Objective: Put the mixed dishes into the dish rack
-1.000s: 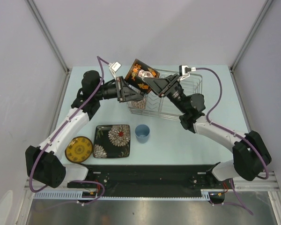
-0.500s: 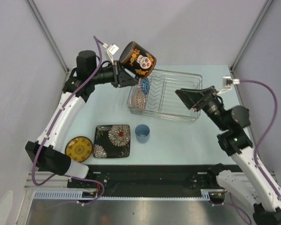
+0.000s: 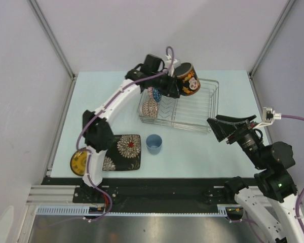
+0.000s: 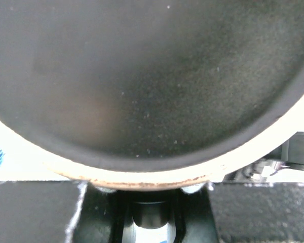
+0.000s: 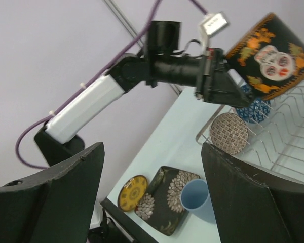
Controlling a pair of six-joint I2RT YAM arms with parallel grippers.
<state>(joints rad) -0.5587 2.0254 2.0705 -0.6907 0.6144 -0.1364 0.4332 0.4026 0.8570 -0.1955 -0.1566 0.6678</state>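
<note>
My left gripper [image 3: 177, 84] is shut on the black mug [image 3: 188, 78] and holds it tilted in the air over the back of the dish rack [image 3: 197, 109]. In the left wrist view the mug's dark base [image 4: 152, 76] fills the frame. The beige-pink bowl [image 3: 150, 107] and blue bowl [image 3: 155, 93] stand on edge at the rack's left end. The black square plate [image 3: 122, 152], yellow plate [image 3: 77, 163] and light-blue cup [image 3: 153, 143] lie on the table in front. My right gripper [image 3: 227, 127] is open and empty, off the rack's right front corner.
The left arm [image 3: 111, 106] arches over the table's left half and covers part of the yellow plate. Through the right wrist view I see the mug [image 5: 271, 50], both bowls, the cup [image 5: 195, 200] and the plates below. Grey walls enclose the table.
A second ago both grippers were at the mug. The right one let go, opened and drew back to the right. The left arm carried the mug rightward over the rack.
</note>
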